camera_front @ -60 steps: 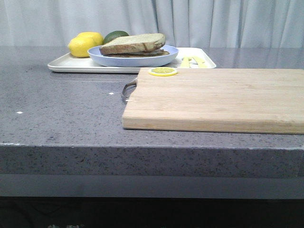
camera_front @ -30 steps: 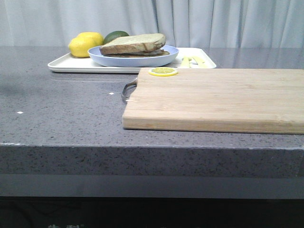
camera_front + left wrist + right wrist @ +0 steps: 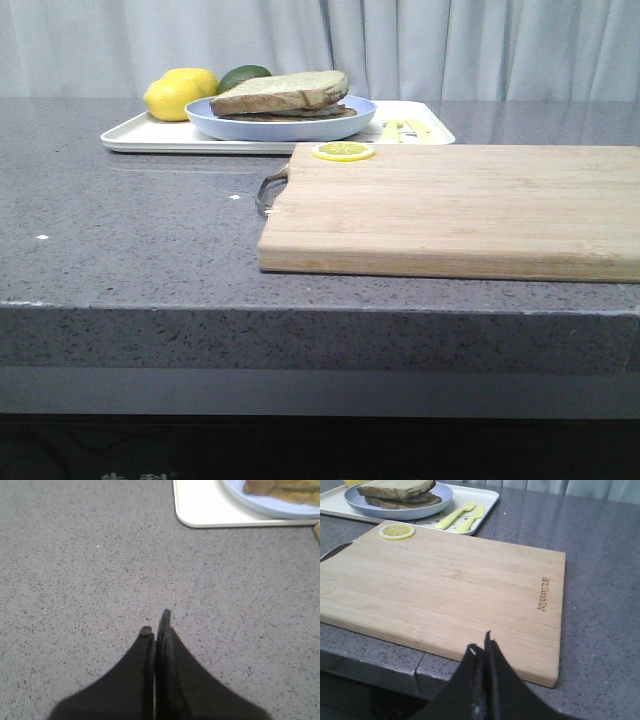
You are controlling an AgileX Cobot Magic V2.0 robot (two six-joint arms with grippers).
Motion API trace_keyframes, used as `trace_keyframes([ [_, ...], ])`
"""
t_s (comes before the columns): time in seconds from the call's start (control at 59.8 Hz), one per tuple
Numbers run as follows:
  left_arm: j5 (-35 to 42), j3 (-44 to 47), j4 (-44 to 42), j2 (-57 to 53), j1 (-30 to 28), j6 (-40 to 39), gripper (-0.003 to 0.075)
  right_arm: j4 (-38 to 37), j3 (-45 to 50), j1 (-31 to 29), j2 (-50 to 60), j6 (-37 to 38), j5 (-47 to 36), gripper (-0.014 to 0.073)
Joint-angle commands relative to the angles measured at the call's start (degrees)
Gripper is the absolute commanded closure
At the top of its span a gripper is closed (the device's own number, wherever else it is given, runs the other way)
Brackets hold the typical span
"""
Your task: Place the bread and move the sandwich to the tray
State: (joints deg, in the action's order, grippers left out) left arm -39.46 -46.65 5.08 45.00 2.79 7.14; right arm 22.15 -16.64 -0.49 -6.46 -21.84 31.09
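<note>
The bread point(image 3: 283, 90), a thick slice with a pale greenish face and dark crust, lies on top of the sandwich point(image 3: 290, 110) on the light-blue plate point(image 3: 275, 127). The plate sits on the white tray point(image 3: 150, 138) at the far side of the grey tabletop point(image 3: 130, 240), and thinner brown slices show under the thick one. Behind the plate, at the tray's far left, are two lemons point(image 3: 178, 94) and a dark green avocado point(image 3: 243, 74). A yellow fork point(image 3: 454, 513) and knife point(image 3: 471, 518) lie side by side on the tray's right part, just beside the plate.

Nearer the front, a large wooden cutting board point(image 3: 460, 205) lies flat on the tabletop, its far edge close to the tray. A lemon slice point(image 3: 343, 151) rests on its far left corner, and a metal handle point(image 3: 270, 188) sticks out from its left end.

The left hand point(image 3: 156, 625) hangs over bare tabletop with its two dark fingers pressed together and nothing between them; a corner of the tray and the plate's rim show well apart from it. The right hand point(image 3: 480, 647) is likewise closed and empty, its fingertips over the near edge of the cutting board
</note>
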Motion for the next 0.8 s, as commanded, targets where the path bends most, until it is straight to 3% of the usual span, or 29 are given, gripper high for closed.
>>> trace_keyframes([
  [0.0,8.4,4.0,2.3,-7.4,0.4,-0.3,0.0739,0.1,-1.4,-0.4,-0.8,-0.4,-3.9,0.0671],
  [0.368,16.5,18.3,4.3,-30.6,0.4,-0.3,0.0739,0.1,-1.4,-0.4,-0.8,-0.4,-3.9,0.0671],
  [0.787,16.4,20.0,4.3,-31.8,0.4,-0.3,0.0739,0.1,-1.4,-0.4,-0.8,-0.4,-3.9,0.0671],
])
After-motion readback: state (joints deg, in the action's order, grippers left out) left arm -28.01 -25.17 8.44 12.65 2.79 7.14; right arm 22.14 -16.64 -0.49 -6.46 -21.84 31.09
